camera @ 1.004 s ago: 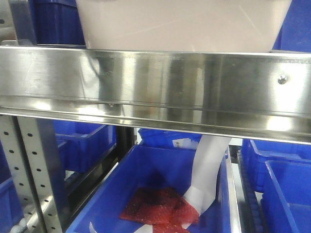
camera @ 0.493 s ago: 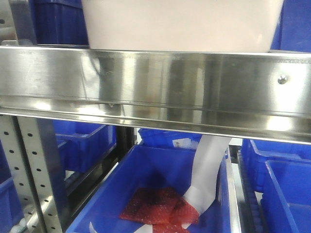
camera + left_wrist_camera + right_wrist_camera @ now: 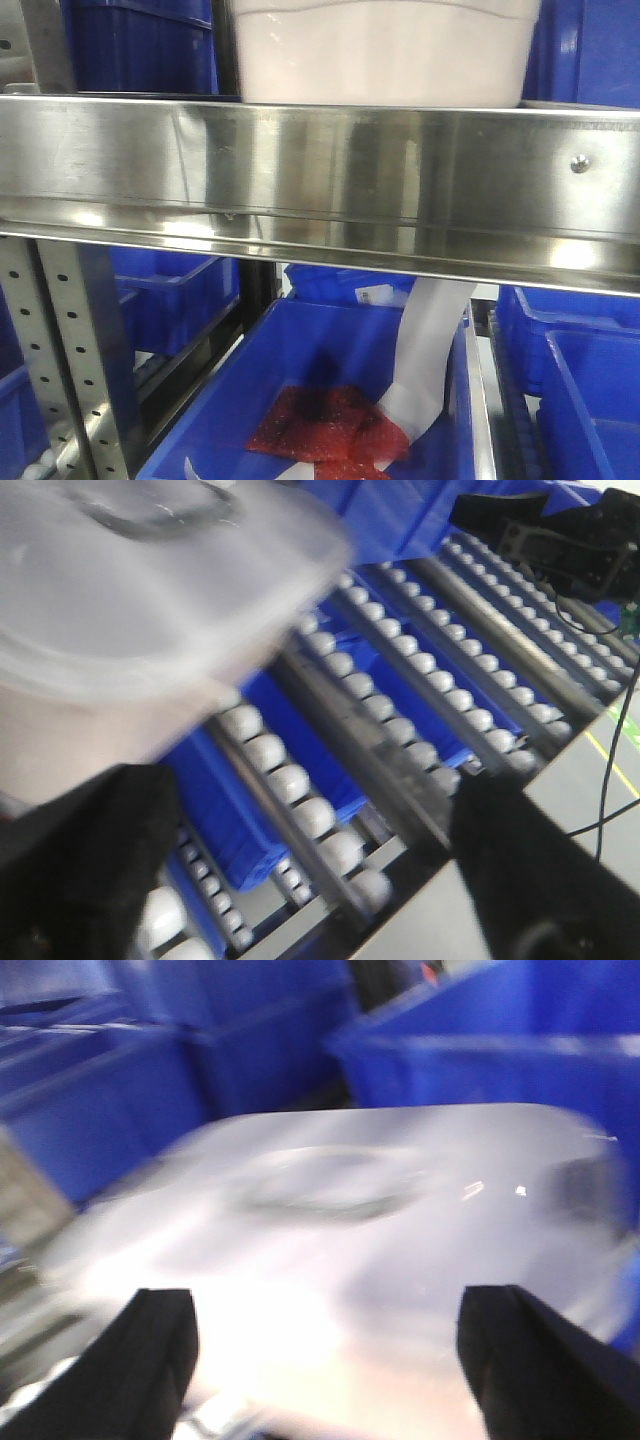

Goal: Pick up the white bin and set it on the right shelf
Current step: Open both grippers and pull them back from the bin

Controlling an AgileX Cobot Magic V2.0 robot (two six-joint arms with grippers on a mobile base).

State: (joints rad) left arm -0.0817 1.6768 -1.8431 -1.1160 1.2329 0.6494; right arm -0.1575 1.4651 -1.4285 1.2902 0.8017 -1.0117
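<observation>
Blue bins (image 3: pixel 290 345) sit below and far behind; the near one holds red packets (image 3: pixel 320 420) and a white paper strip (image 3: pixel 430 340). Roller tracks (image 3: pixel 420 680) run above a grey floor (image 3: pixel 590 815), with a yellow line (image 3: pixel 612 752) at the right.

one white bin (image 3: pixel 380 50), with one lid (image 3: pixel 380 1260) and two handle recesses (image 3: pixel 330 1190). one steel shelf (image 3: pixel 320 170), one bolt (image 3: pixel 579 163) on its rail, and two perforated uprights (image 3: pixel 80 340) under it. below that i count at least five blue bins (image 3: pixel 300 350); two more blue ones show up top, one each side of the white bin. two red packets (image 3: pixel 315 420), one long paper strip (image 3: pixel 430 340). at least four rows of white rollers (image 3: pixel 290 780); blur hides the rest. my left gripper (image 3: pixel 310 880) shows two fingers (image 3: pixel 90 870), my right gripper (image 3: pixel 345 1360) two as well.
</observation>
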